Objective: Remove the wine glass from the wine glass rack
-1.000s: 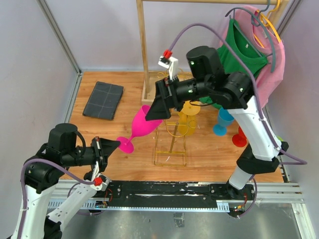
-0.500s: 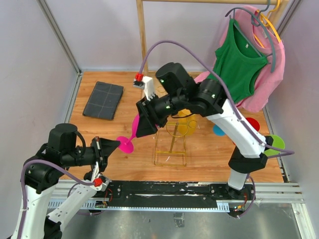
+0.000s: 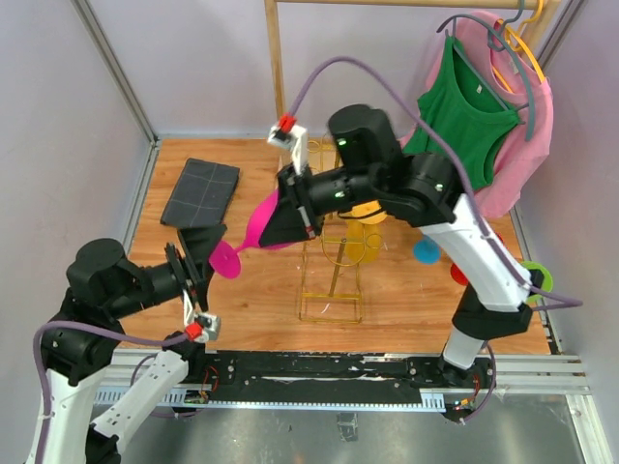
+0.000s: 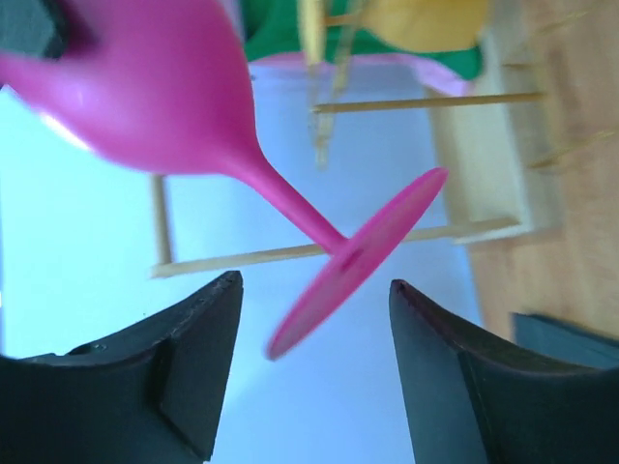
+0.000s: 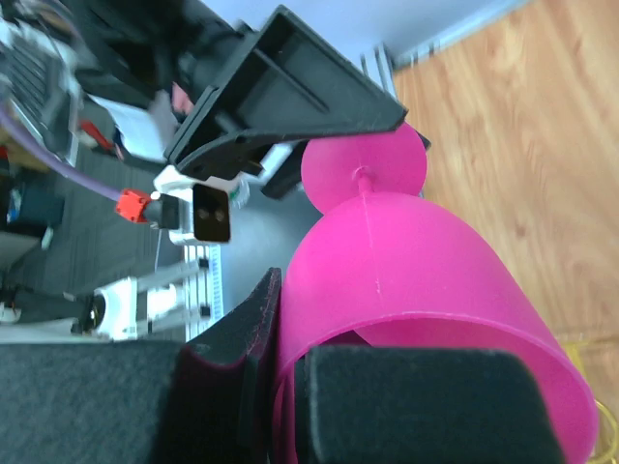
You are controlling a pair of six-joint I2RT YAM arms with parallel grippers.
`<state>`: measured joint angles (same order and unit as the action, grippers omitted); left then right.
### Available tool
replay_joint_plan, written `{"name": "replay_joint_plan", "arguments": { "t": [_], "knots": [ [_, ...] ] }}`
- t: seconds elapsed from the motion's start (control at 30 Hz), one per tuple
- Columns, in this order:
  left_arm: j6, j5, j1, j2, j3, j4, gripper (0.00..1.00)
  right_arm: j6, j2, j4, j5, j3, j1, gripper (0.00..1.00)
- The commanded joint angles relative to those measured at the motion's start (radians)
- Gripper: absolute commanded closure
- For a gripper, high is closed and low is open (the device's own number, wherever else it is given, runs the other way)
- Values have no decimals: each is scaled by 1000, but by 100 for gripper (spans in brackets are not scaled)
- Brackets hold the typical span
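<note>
The pink wine glass [image 3: 253,230] is held in the air, well apart from the wine glass rack [image 3: 336,275] and at about 10 o'clock from it in the top view, so the lift off the rack is judged done. The glass is carried almost on its side. Its long axis runs from the foot at the low left up to the bowl between 1 and 2 o'clock. The bowl is clenched at its rim by the right gripper [image 5: 285,387], with one finger seen inside the bowl and the other pressed on the outer wall. The right arm is stretched far over the table toward 10 o'clock, its wrist bent down above the rack, on which a yellow glass [image 3: 366,242] is left hanging. The left gripper [image 3: 203,259] is raised from its base and aimed toward 2 o'clock, straight at the foot. Its jaws are released and set either side of the disc. In the left wrist view the foot [image 4: 358,261] is seen edge-on between the two fingers [image 4: 193,358], with a gap on each side. The foot is nearer the left arm, and the handover to the right gripper is judged just made, those jaws having let go of the thin, tilted disc.
</note>
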<state>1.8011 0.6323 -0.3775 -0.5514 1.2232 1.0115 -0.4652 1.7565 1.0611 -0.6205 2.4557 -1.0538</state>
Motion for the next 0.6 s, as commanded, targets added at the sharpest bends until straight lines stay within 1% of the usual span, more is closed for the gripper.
{"name": "replay_joint_plan", "arguments": {
  "t": [0.0,0.07,0.1,0.17,0.2,0.27,0.3,0.37,0.47,0.57],
  "knots": [
    [-308,-81,-6,-18,-37,-570,26,-77,-155,-270,-41,-25,78,99],
    [-436,-146,-5,-57,-67,-827,19,-61,-207,-308,47,-52,127,99],
    [-490,-190,-5,-91,-66,-936,15,-46,-230,-308,116,-65,154,99],
    [-645,-313,-5,-178,-29,-1120,4,-11,-290,-303,295,-122,205,99],
    [-707,-412,-6,-223,3,-1214,1,15,-326,-316,392,-160,224,99],
    [-838,-571,-4,-322,70,-1326,1,64,-401,-365,554,-235,237,99],
    [-906,-642,-4,-373,109,-1355,1,93,-419,-371,640,-251,238,99],
    [-1022,-737,-4,-457,192,-1356,1,158,-445,-369,784,-246,239,99],
    [-1185,-767,-3,-542,271,-1291,1,245,-479,-325,999,-208,239,99],
    [-1318,-766,-3,-608,320,-1208,1,294,-543,-283,1211,-223,239,99]
  ]
}}
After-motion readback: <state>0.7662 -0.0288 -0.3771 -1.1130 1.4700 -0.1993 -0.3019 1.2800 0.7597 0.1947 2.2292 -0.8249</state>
